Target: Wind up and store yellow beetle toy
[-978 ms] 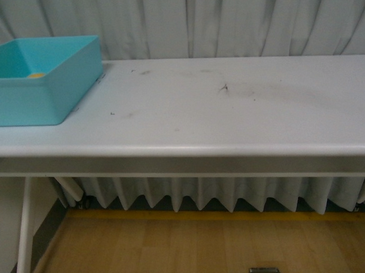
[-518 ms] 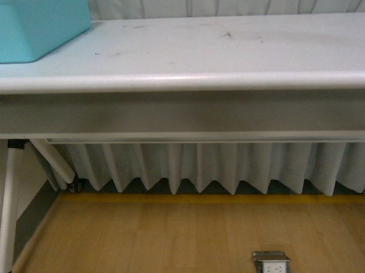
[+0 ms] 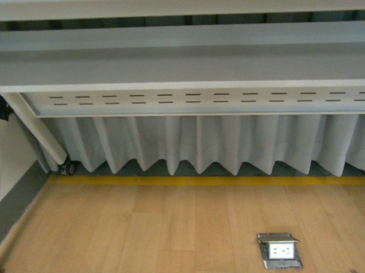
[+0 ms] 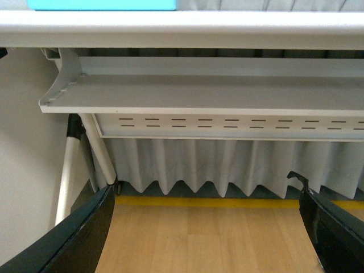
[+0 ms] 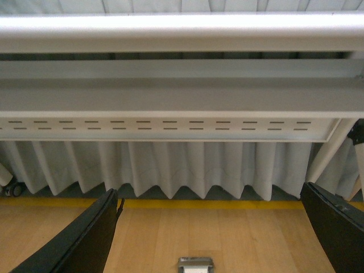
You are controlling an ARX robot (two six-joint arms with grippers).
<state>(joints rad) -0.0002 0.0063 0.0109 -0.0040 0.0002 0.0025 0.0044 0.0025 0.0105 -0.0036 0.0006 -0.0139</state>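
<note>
Yellow beetle toy is nowhere to be seen now; a second ago a yellow speck was visible inside the teal plastic box (image 4: 102, 4) at the table's far left, so storage is judged done. Since then the front view has been dropped below the white tabletop edge (image 3: 178, 3), and only the perforated underframe, pleated grey curtain (image 3: 195, 145) and wooden floor are shown. The left gripper (image 4: 207, 227) and right gripper (image 5: 210, 233) are spread wide and empty, held still in front of the table.
</note>
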